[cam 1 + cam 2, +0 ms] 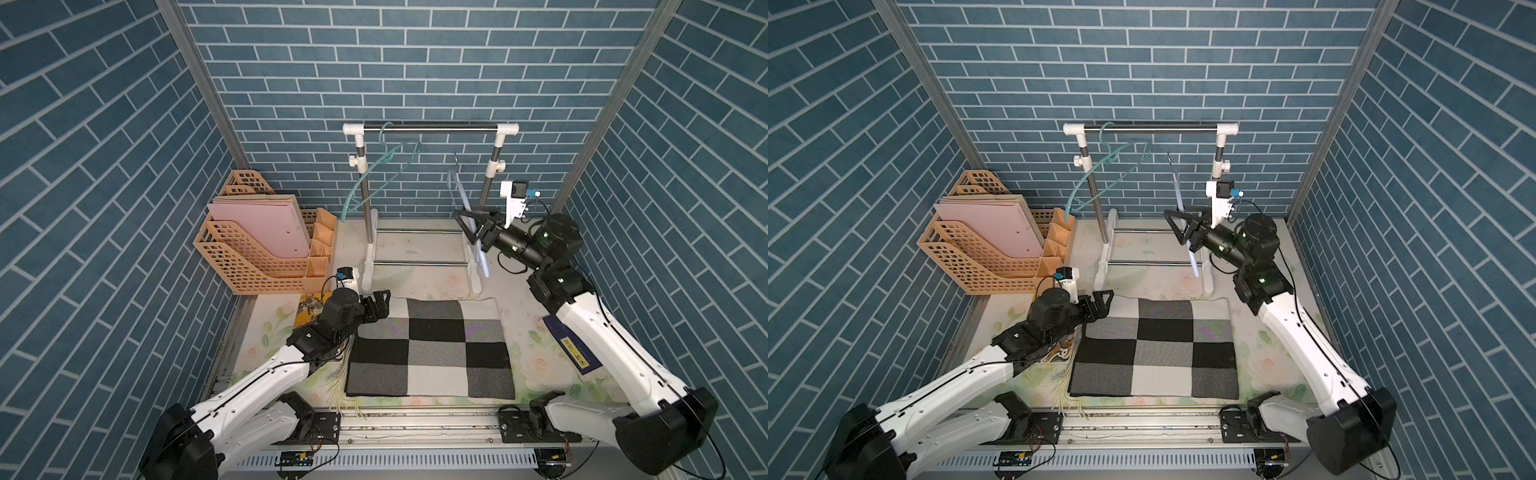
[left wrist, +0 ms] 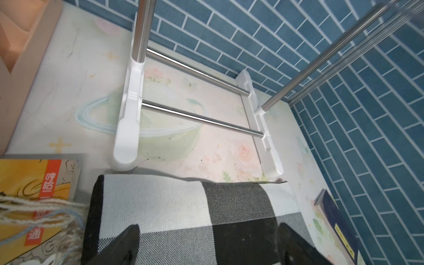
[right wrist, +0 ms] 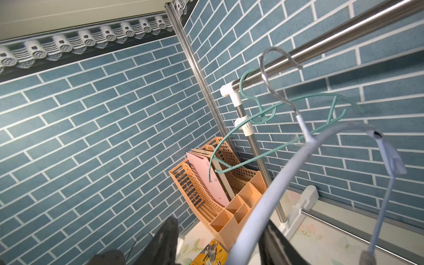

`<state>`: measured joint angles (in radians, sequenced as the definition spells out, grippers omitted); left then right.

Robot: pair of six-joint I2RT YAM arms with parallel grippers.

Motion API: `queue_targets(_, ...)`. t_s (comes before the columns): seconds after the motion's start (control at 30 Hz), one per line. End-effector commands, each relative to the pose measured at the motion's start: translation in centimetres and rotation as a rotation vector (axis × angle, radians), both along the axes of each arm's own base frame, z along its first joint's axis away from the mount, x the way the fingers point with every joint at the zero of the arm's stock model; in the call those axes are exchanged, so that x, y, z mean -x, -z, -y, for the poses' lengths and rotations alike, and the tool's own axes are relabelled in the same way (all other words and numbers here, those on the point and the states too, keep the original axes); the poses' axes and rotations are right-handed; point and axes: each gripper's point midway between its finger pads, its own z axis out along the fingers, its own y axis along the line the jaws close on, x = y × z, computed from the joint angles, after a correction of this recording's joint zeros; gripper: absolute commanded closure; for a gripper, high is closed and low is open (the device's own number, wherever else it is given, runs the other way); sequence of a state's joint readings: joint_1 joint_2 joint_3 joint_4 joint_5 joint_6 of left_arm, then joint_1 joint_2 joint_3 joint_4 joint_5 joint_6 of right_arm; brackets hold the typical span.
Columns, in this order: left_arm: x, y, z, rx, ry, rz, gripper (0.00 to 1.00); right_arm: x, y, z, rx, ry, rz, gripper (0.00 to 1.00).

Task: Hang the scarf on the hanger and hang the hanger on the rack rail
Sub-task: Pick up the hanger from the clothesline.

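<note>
- Scarf (image 1: 432,345) lies folded flat as a checked rectangle on the near middle of the table (image 1: 415,278). Its fringe (image 1: 338,374) trails off the left edge, and no part of it is on a hanger yet.
- At the scarf's far-left corner the left gripper (image 1: 380,306) has its jaws spread wide with nothing between them. In the left wrist view the two fingers (image 2: 124,247) are both over the scarf, which looks like a line-up for pinching that corner. Whether they touch the cloth I cannot tell.
- Far right, beside the rack's right post, the right gripper (image 1: 467,226) is clamped on one arm of the pale hanger (image 3: 266,199). It holds the hanger tilted, hook uppermost.
- In both top views the hook sits below the rail (image 1: 436,126), not over it. Probably the hanger is kept free in the air so cloth can be fed across it before it goes back on the rail.
- The green hanger (image 1: 388,157) hangs askew from the rail's left end, untouched.
- The orange file organiser (image 1: 249,257) stands far left and the yellow book (image 1: 309,309) lies by the left arm, both outside the working space.
- Likely risks are the folded layers separating when the corner is lifted and the fringe dragging or snagging.
</note>
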<state>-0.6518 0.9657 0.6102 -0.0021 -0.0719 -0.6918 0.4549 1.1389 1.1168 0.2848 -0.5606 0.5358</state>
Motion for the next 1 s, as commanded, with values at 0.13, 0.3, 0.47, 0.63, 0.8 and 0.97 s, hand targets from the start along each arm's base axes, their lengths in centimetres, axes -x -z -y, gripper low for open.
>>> queue_targets(0.13, 1.9, -7.4, 1.8, 0.167, 0.085, 0.076, 0.05, 5.7, 6.7, 2.0, 0.126, 0.151, 0.124, 1.00)
queue_targets(0.3, 4.5, -12.4, 4.5, 0.221, 0.137, 0.149, 0.05, 8.0, 11.9, 2.9, 0.141, 0.199, 0.125, 1.00)
queue_targets(0.47, 5.4, -14.3, 7.5, 0.212, 0.154, 0.162, 0.05, 9.2, 15.1, 3.2, 0.138, 0.209, 0.133, 1.00)
queue_targets(0.63, 3.9, -12.4, 10.6, 0.172, 0.135, 0.071, 0.05, 10.0, 17.5, 3.3, 0.138, 0.215, 0.145, 1.00)
queue_targets(0.8, 2.4, -11.3, 14.0, 0.146, 0.129, -0.015, 0.06, 10.2, 18.6, 3.3, 0.150, 0.224, 0.147, 1.00)
queue_targets(0.97, 0.9, -10.5, 16.5, 0.111, 0.115, -0.048, 0.07, 10.2, 19.3, 2.9, 0.174, 0.215, 0.144, 1.00)
